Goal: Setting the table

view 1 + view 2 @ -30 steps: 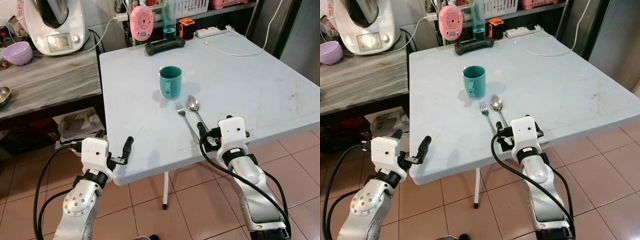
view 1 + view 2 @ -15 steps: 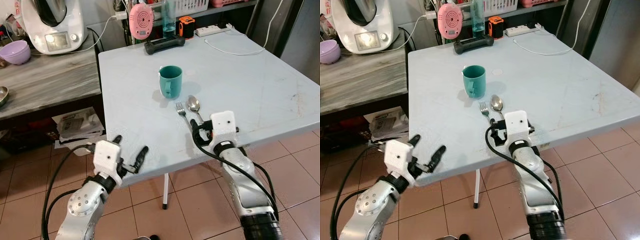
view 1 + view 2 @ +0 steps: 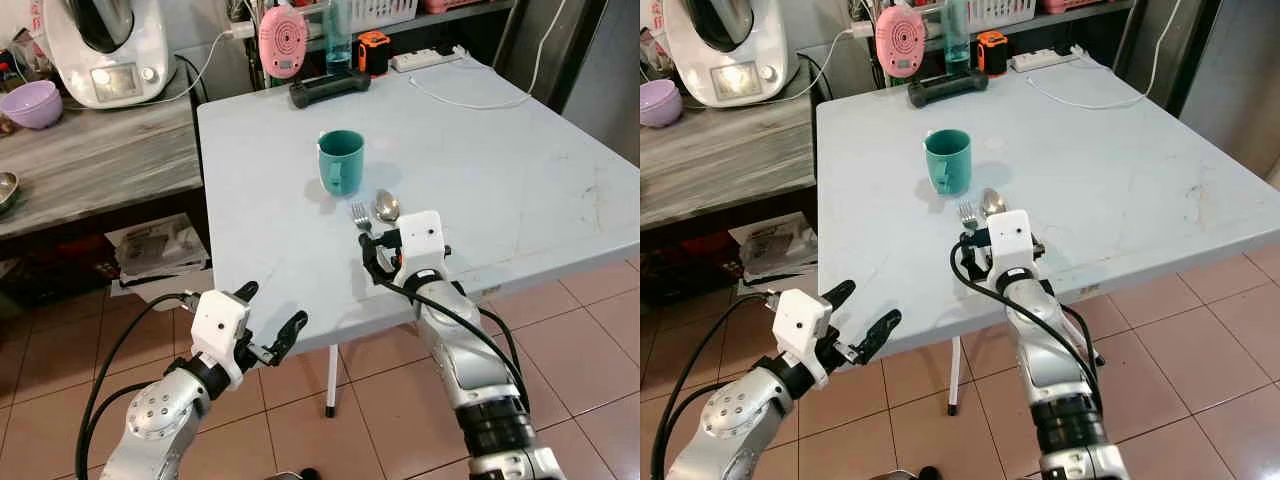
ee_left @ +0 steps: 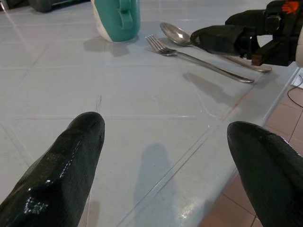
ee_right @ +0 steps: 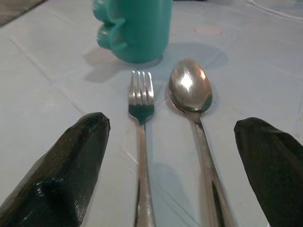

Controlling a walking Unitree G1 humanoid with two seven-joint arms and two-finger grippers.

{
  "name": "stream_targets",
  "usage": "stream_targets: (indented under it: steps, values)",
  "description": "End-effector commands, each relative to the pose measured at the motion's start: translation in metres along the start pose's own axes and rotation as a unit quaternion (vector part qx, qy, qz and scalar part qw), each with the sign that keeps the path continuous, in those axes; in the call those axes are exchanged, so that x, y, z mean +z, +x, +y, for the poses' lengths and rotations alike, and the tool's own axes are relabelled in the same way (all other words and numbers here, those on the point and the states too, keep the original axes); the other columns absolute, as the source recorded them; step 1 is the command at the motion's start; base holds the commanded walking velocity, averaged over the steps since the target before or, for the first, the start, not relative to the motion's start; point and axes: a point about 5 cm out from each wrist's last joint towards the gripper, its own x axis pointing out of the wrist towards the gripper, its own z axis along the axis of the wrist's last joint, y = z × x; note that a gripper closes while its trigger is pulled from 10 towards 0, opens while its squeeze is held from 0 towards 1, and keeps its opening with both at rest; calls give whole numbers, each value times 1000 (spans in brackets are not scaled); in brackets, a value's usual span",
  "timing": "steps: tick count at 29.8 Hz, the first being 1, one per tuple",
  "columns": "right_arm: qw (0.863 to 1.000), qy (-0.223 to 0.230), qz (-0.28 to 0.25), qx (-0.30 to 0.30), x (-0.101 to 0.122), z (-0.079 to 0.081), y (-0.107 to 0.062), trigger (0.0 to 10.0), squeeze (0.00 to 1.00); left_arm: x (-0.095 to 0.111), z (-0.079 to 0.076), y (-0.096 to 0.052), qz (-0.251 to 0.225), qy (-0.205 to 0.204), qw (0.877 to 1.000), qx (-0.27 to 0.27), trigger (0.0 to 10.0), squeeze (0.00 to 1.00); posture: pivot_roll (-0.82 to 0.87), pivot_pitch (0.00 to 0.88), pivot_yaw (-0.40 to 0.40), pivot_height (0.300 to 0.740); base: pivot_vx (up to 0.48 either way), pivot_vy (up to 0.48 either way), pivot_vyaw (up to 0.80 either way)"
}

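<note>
1. Right wrist view: a fork (image 5: 140, 123) and a spoon (image 5: 191, 92) lie side by side on the pale blue table (image 3: 500, 170), handles toward the near edge, tines and bowl pointing at a teal mug (image 5: 135, 28) that stands upright just beyond them. Fork and spoon are close but apart; the fork is on the left of the spoon.
2. Left eye view: the mug (image 3: 340, 162) stands on the near-left part of the tabletop, its handle turned toward the near edge.
3. The right gripper (image 3: 377, 255) is over the handles of the two utensils near the table's near edge. Its two black fingers (image 5: 66, 165) are spread wide, one on each outer side of the fork and spoon, and grip nothing.
4. The left gripper (image 3: 268, 322) hangs off the table's near edge, to the left of the right arm. Its fingers (image 4: 66, 156) are parted wide with nothing between them.
5. At the far edge of the table: a black bar-shaped object (image 3: 330, 90), a pink round device (image 3: 283, 42), a blue-green bottle (image 3: 338, 45), an orange and black item (image 3: 373, 55), a white power strip (image 3: 425, 62) and a white cable (image 3: 470, 103).
6. To the left, a grey wooden counter (image 3: 100, 160) carries a white kitchen machine (image 3: 105, 50) and a purple bowl (image 3: 32, 104). The floor (image 3: 590, 340) is reddish tile.
</note>
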Motion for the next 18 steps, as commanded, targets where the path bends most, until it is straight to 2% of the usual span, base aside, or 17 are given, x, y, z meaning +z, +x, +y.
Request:
stream_targets:
  steps: [1, 6, 17, 18]
  values:
    - [1000, 5, 9, 0, -1, 1, 5, 10000, 0, 1, 1, -3, 4, 1, 1000, -4, 10000, 0, -84, 103, 116, 740, 0, 0, 0]
    - [1000, 12, 17, 4, -2, 1, 10, 10000, 0, 1, -1, -3, 2, -4, 1000, -11, 10000, 0, -83, 109, 113, 740, 0, 0, 0]
    - [999, 13, 26, 35, 0, 17, 24, 10000, 0, 4, -4, -2, -3, -2, 1000, -22, 10000, 0, -81, 116, 114, 740, 0, 0, 0]
    - [999, 12, 26, 39, 0, 19, 25, 9176, 0, 5, -5, -2, -3, -2, 1000, -23, 10000, 0, -80, 117, 114, 740, 0, 0, 0]
